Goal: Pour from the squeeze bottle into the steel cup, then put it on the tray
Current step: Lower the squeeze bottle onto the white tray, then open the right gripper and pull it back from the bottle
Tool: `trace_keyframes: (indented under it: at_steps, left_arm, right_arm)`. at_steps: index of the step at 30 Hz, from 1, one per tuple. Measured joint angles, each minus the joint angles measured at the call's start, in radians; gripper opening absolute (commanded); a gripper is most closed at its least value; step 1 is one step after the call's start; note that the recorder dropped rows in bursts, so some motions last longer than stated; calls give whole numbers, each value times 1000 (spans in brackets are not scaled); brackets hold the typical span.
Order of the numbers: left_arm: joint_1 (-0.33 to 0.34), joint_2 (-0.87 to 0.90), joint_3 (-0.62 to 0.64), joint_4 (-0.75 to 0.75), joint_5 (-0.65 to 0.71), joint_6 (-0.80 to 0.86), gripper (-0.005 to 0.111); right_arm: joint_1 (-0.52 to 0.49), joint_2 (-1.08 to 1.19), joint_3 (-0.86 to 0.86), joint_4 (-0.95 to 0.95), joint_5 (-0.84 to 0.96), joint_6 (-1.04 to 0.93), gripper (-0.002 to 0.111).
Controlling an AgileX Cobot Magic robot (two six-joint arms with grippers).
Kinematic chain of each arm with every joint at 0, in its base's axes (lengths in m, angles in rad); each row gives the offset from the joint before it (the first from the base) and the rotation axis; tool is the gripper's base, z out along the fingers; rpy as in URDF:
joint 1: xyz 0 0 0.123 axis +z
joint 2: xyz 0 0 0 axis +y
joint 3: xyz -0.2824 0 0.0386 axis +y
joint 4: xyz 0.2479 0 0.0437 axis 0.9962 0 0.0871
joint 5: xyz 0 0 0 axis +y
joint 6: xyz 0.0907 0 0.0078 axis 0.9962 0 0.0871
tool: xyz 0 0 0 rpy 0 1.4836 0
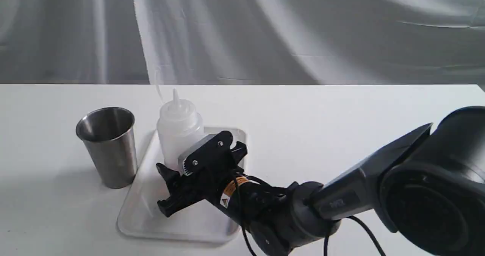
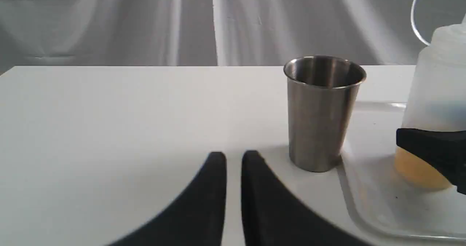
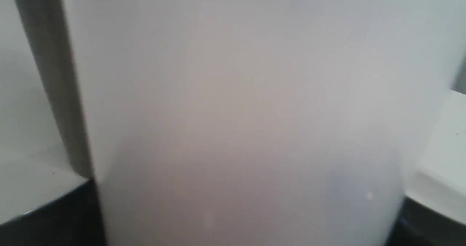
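Observation:
The squeeze bottle point(image 1: 178, 129) stands upright on the white tray point(image 1: 182, 225), nozzle up, with amber liquid low inside point(image 2: 418, 169). My right gripper point(image 1: 187, 161) reaches in from the right and is shut on the bottle's lower body; one black finger point(image 2: 433, 144) presses its side. In the right wrist view the bottle point(image 3: 236, 111) fills the picture. The steel cup point(image 1: 108, 146) stands upright on the table just left of the tray, apart from the bottle. My left gripper point(image 2: 233, 158) is shut and empty, raised well above the table in front of the cup point(image 2: 320, 115).
A white table point(image 1: 341, 127) carries everything, with a draped grey-white cloth behind it. The right arm's dark body point(image 1: 416, 188) fills the lower right of the exterior view. The tray's rim point(image 2: 349, 202) lies right beside the cup's base.

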Motion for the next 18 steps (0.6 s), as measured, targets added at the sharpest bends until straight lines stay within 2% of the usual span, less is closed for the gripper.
trace_keyframes:
  at_steps: [12,15,18]
  left_arm:
    - [0,0,0,0,0,0,8]
    - [0,0,0,0,0,0,8]
    - [0,0,0,0,0,0,8]
  right_arm:
    - [0,0,0,31,0,2,1]
    - [0,0,0,39,0,2,12]
    - [0,0,0,41,0,2,34]
